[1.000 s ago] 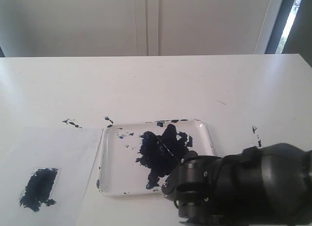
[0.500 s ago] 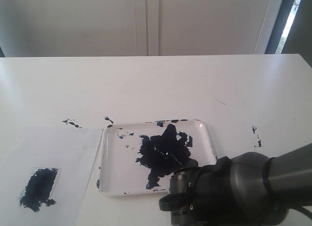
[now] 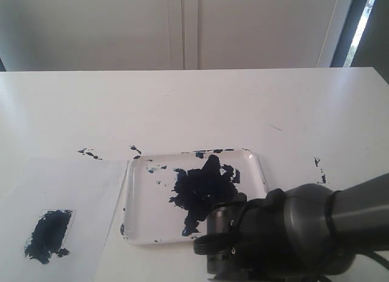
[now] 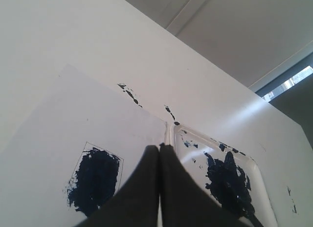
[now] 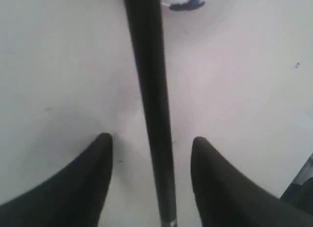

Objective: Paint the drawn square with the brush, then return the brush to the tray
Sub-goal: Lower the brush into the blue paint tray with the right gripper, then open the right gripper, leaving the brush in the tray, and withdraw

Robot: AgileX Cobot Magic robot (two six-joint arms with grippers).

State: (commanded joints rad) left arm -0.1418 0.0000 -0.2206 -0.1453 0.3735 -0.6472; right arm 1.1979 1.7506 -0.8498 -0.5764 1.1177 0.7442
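The brush (image 5: 152, 100) is a black stick lying lengthwise between the two fingers of my right gripper (image 5: 150, 139). That gripper is open, with a gap on either side of the handle. In the exterior view the right arm (image 3: 285, 239) covers the gripper and the tray's near right corner, and the brush does not stand out. The white tray (image 3: 146, 203) has a dark paint blotch (image 3: 203, 188) in its middle. The drawn square (image 3: 48, 233) on the paper is filled with dark paint. My left gripper (image 4: 159, 147) is shut and empty, over the seam between the paper and the tray (image 4: 254, 163); the square (image 4: 93, 180) lies beside it.
The white paper sheet (image 3: 67, 191) lies left of the tray, touching its edge. Paint flecks (image 3: 90, 152) mark the table behind the paper, and more flecks (image 3: 318, 163) lie to the right of the tray. A white wall stands behind the table.
The right arm's wrist has sunk lower and a little to the left. The thin brush line seen over the blotch a second ago no longer shows there. Paper and tray have not moved.
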